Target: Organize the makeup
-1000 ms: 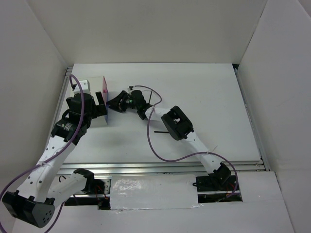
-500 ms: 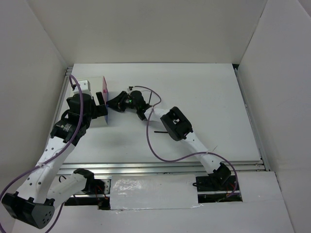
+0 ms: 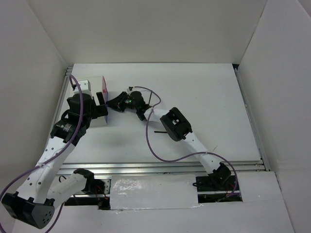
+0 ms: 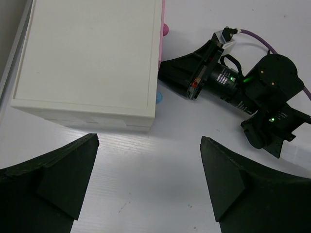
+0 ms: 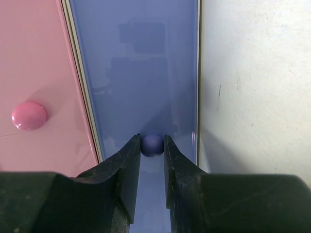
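A white box (image 3: 89, 88) with a pink drawer (image 5: 34, 58) and a blue drawer (image 5: 141, 63) stands at the table's left. My right gripper (image 5: 152, 141) is pressed against the blue drawer front, its jaws closed on the round blue knob (image 5: 152, 144). From the top view the right gripper (image 3: 112, 103) meets the box's right face. My left gripper (image 4: 148, 141) hangs open above bare table, just in front of the box (image 4: 92, 58). Of the makeup, only a thin black pencil (image 3: 159, 131) shows, lying under the right forearm.
The pink drawer's knob (image 5: 29, 115) sits behind the held knob. White walls enclose the table on three sides. A purple cable (image 3: 150, 141) loops from the right arm over the table's middle. The metal rail (image 3: 160, 167) runs along the near edge.
The right gripper's jaws have narrowed onto the blue knob. Both arms have hardly moved, and the left gripper stays wide.
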Robot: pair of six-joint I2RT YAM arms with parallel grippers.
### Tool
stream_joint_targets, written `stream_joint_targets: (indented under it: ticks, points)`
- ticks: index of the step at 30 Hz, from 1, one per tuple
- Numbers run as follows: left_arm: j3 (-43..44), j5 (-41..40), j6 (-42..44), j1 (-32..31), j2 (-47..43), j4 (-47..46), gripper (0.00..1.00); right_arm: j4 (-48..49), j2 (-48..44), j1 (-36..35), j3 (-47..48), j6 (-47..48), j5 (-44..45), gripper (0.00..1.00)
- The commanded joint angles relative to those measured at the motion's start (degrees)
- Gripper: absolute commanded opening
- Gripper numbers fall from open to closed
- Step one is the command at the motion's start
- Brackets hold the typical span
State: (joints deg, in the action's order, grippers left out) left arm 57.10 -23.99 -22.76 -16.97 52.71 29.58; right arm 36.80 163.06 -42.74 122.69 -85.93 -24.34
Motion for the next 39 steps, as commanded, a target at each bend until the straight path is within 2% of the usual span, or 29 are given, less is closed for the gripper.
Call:
stream_joint_targets:
  ticks: [1, 3, 12, 39]
  points:
    - [1.79, 0.26, 0.18, 0.36, -0.94, -1.81, 0.99, 4.25, 0.07, -1.2, 1.42, -0.2, -0.01, 0.23]
    - [1.79, 0.34, 0.09, 0.27, -0.94, -1.81, 0.99, 4.86, -0.99, -1.12, -0.25, 0.41, -0.01, 0.19]
    - [1.79, 0.43, 0.18, 0.27, -0.68, -1.9, 0.99, 8.29, -5.47, 0.11, -7.46, 1.73, 0.08, 0.15]
    - [1.7, 0.52, 0.18, 0.27, -0.15, -1.9, 0.99, 14.79, -13.38, 4.51, -21.53, 2.96, -1.68, 0.1]
